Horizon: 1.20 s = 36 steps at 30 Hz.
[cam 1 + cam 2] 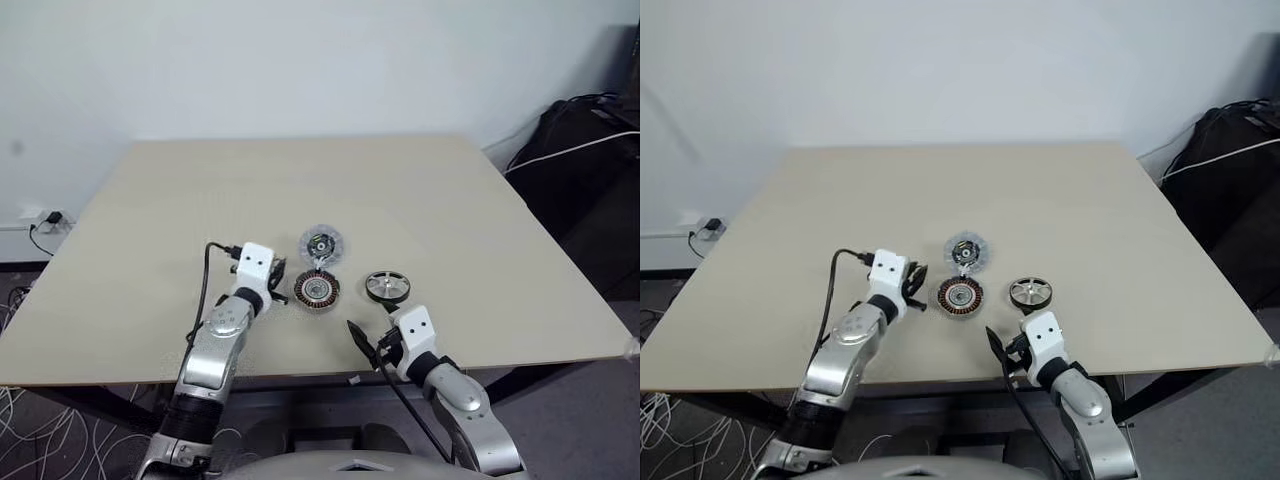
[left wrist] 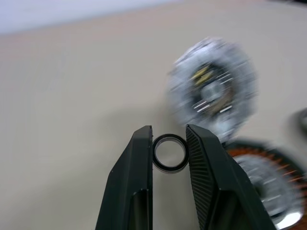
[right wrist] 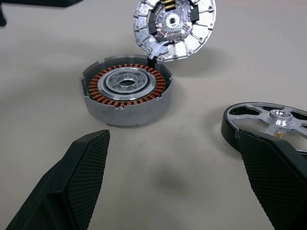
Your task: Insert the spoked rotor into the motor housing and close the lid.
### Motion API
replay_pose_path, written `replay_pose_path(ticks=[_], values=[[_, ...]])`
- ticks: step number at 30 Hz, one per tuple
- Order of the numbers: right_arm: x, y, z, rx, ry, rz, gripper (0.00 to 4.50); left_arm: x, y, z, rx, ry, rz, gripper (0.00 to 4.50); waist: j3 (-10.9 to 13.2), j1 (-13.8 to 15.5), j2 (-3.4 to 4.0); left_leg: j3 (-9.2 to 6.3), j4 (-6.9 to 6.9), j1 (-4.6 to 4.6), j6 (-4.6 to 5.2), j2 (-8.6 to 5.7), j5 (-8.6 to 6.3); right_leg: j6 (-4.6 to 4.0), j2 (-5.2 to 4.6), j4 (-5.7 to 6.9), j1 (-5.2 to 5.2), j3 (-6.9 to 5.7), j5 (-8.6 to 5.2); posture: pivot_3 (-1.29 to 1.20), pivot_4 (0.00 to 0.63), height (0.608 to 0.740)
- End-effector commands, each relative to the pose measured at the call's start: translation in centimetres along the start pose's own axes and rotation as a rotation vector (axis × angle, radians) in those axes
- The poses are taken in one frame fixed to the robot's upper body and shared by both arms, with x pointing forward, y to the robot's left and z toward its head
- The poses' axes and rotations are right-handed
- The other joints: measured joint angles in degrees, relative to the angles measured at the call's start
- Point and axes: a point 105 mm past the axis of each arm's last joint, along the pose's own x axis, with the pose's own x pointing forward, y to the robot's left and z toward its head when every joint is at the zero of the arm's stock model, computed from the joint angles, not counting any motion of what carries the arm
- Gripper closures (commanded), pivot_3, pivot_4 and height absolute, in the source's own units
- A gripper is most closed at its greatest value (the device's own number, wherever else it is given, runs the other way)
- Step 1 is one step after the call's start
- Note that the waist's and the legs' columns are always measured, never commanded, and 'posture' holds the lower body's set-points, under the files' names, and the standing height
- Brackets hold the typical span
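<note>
With ring (image 2: 170,153) pinched, left hand (image 2: 169,136) beside motor housing (image 3: 126,89).

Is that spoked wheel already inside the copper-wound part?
Not yet. The spoked rotor lies on the table beside the motor housing, whose silver centre shows uncovered.

Motor housing (image 3: 125,91): grey round shell, copper windings ring, silver centre, flat on table. Lid (image 3: 173,28): silver, circuit face up, touching housing's far edge. Spoked rotor (image 3: 268,123): flat, apart, right of housing.
</note>
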Motion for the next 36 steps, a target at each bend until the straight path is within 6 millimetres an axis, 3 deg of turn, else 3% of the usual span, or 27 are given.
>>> replay_pose_path(ticks=[1, 5, 12, 29, 36], values=[[0.1, -0.1, 1.3, -0.013, -0.056, -0.005, 0.0, 0.6, -1.9, 1.2, 0.003, -0.014, -0.103, 3.83, 0.0, -0.1, 0.0, 0.0, 0.0, 0.0, 0.0, 0.0, 0.0, -0.01, 0.01, 0.01, 0.0, 0.0, 0.0, 0.0, 0.0, 0.74], [0.2, 0.1, 1.6, -0.012, -0.063, -0.003, 0.0, 1.1, -3.5, -1.1, 0.027, 0.095, -0.175, 3.83, 0.0, -0.2, 0.0, 0.0, 0.0, 0.02, 0.01, 0.01, 0.01, 0.05, 0.04, 0.02, 0.01, 0.0, -0.05, 0.0, 0.0, 0.74], [0.0, 0.1, 1.7, -0.01, -0.067, -0.013, 0.0, 1.5, -4.0, -3.6, 0.042, 0.197, -0.193, 3.83, 0.0, -0.1, -0.01, -0.01, 0.01, 0.03, 0.02, 0.01, 0.01, 0.07, 0.05, 0.02, 0.02, 0.0, -0.04, 0.0, 0.0, 0.74], [0.1, 0.0, 1.9, -0.012, -0.068, -0.016, 0.0, 1.8, -4.6, -4.7, 0.011, 0.233, -0.208, 3.83, 0.0, -0.1, 0.01, -0.01, 0.02, 0.04, 0.02, 0.01, 0.01, 0.08, 0.03, 0.02, 0.03, 0.0, -0.04, 0.0, 0.0, 0.74], [0.2, 0.3, 1.7, -0.016, -0.064, -0.012, 0.0, 1.5, -4.1, -4.3, -0.017, 0.198, -0.184, 1.54, 0.0, -0.2, 0.03, -0.01, 0.02, 0.04, 0.02, 0.01, 0.01, 0.08, 0.04, 0.02, 0.02, 0.01, -0.04, 0.0, 0.0, 0.74]])
